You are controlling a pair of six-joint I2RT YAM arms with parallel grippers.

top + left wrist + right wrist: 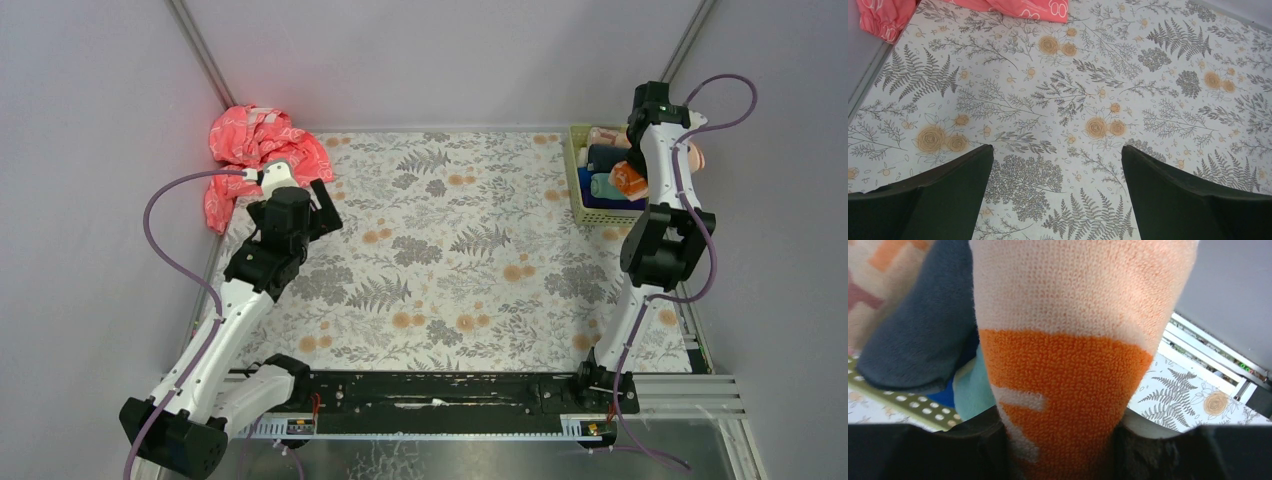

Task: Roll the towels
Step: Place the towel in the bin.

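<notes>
My right gripper [641, 165] reaches down over the basket [577, 172] at the back right. In the right wrist view it [1063, 445] is shut on the orange and pale peach towel [1068, 355] with white lettering, which fills the space between the jaws. That towel shows in the top view too [629, 180]. The mint-teal towel [970, 390] lies in the basket beside it [603, 186]. My left gripper [325, 205] is open and empty above the floral table [1058, 100], its jaws wide apart [1055, 155].
A crumpled coral-pink patterned cloth [255, 140] lies at the back left corner, just beyond my left gripper [1013, 7]. The perforated green basket [903, 402] also holds a dark blue towel [918, 340] and other cloths. Grey walls enclose the table.
</notes>
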